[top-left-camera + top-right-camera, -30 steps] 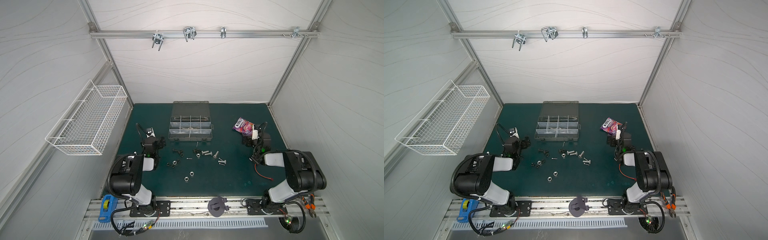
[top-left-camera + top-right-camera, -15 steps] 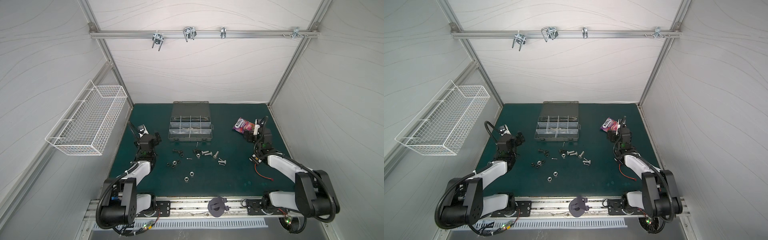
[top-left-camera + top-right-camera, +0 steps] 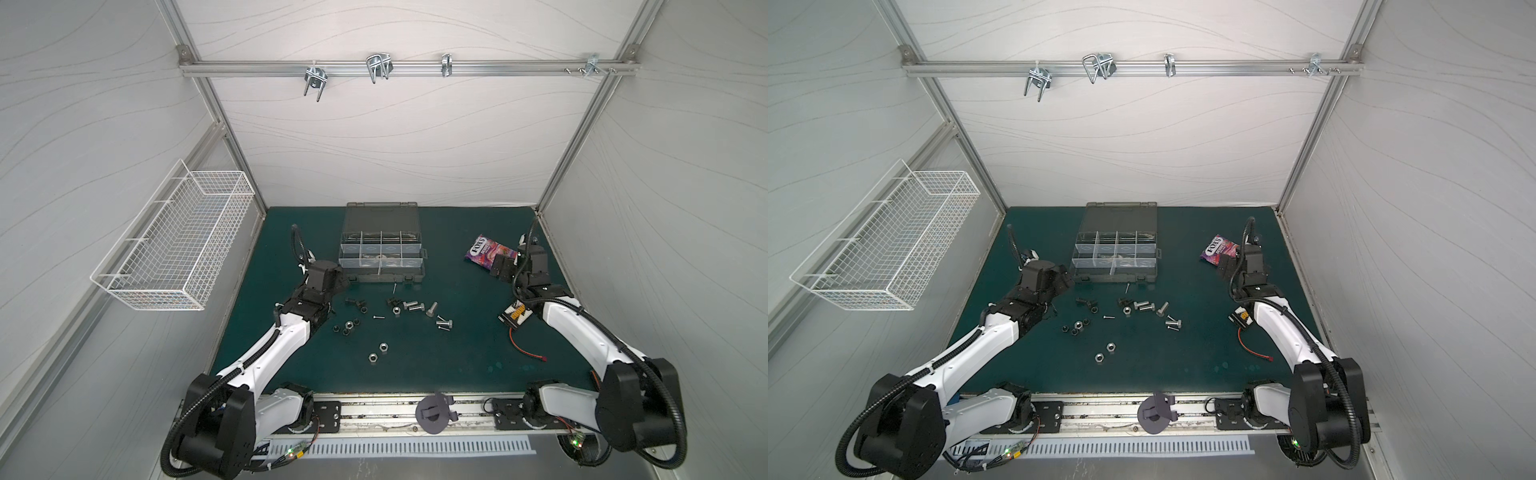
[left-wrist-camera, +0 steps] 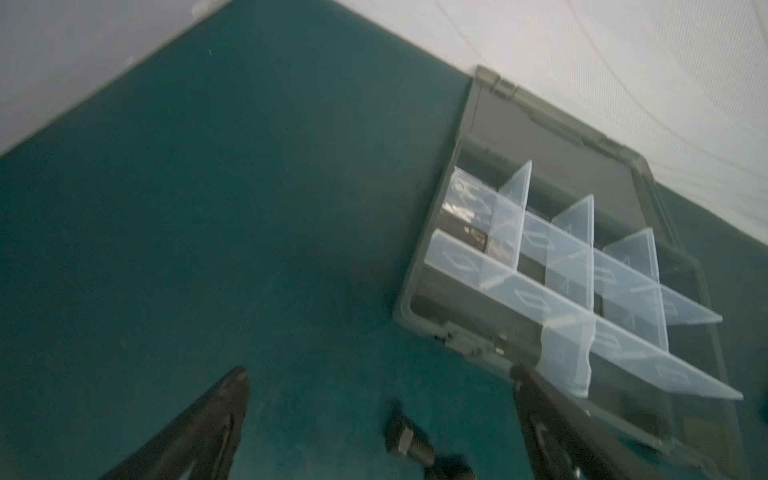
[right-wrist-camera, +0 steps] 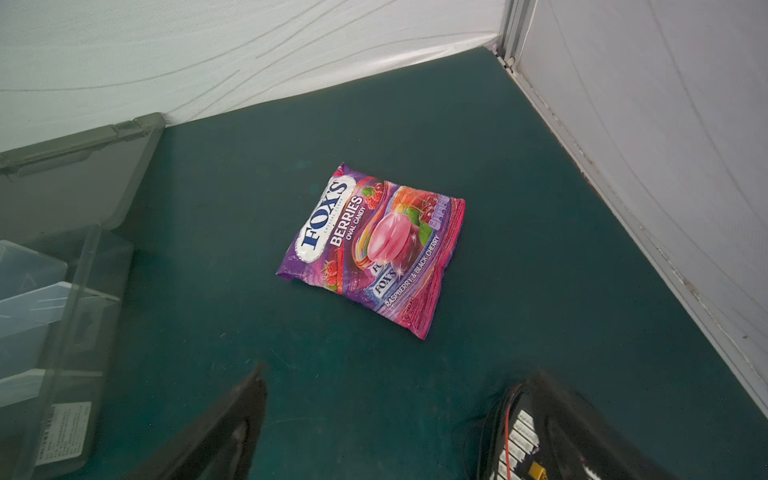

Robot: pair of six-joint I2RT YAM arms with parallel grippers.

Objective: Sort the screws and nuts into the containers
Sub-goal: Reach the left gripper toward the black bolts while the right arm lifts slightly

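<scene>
Judging the sort barely begun. Green tabletop (image 3: 436, 374): nearly the whole lot loose on it. Open case (image 3: 382, 210) at the far middle, lid flat back, containers (image 3: 380, 251) mostly bare, with glints of metal in a few, kind too small to tell. Left hand (image 4: 378, 370) spread wide and empty, low, just beside the case's near left corner, a black bolt (image 4: 405, 436) on the mat close under it. Right hand (image 5: 397, 370) likewise wide, holding nothing, well apart from the fasteners. Screws (image 3: 413, 306) scattered just in front of the case, silver and black mixed, one thin pin (image 3: 394, 286) near its front wall. Nuts (image 3: 383, 346) nearer the rail, black ones (image 3: 348, 325) bunched, two silver ones apart. All yet to be picked up and dropped in.

Around: wire basket (image 3: 178, 241) on the left wall, out of play. Candy bag (image 5: 374, 249) ahead of the right hand, and a red-wired connector (image 3: 515, 319) just beside that arm; neither for sorting, neither between fasteners and case. Upright dividers probably the tightest squeeze for wide-set fingers.
</scene>
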